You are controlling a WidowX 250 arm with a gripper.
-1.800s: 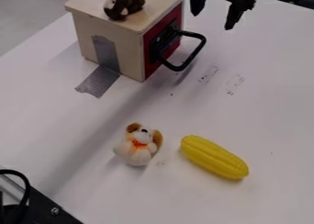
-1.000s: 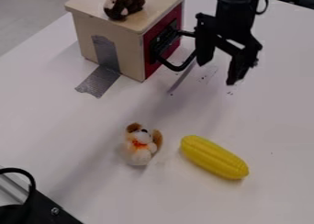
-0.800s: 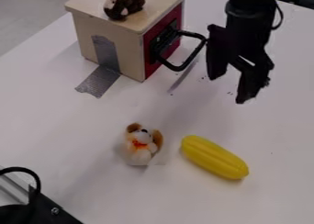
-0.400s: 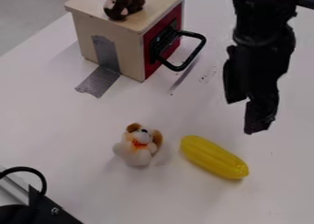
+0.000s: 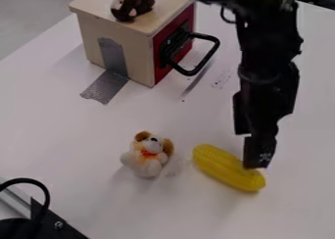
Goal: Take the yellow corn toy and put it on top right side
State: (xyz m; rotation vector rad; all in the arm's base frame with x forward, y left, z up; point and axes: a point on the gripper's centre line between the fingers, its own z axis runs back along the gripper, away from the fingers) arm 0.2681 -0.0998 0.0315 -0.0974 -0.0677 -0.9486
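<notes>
Presently, yellow corn toy (image 5: 222, 168): lying on white surface (image 5: 157, 216), near plush dog (image 5: 148, 160).
Hand (image 5: 251, 150): released, with fingertips apart, pointing downward; one fingertip overlapping edge of corn in view, contact not possible to tell.
Wooden box (image 5: 131, 49): standing behind plush dog, with black handle (image 5: 211, 54) on red front.
Brown plush animal (image 5: 139, 4): resting on top of box.

Arm (image 5: 268, 42): black, blocky segments; thin black cable (image 5: 224, 16) looped near top. Gripper (image 5: 251, 147): black, angular, pale marking (image 5: 266, 156) low down.
</notes>
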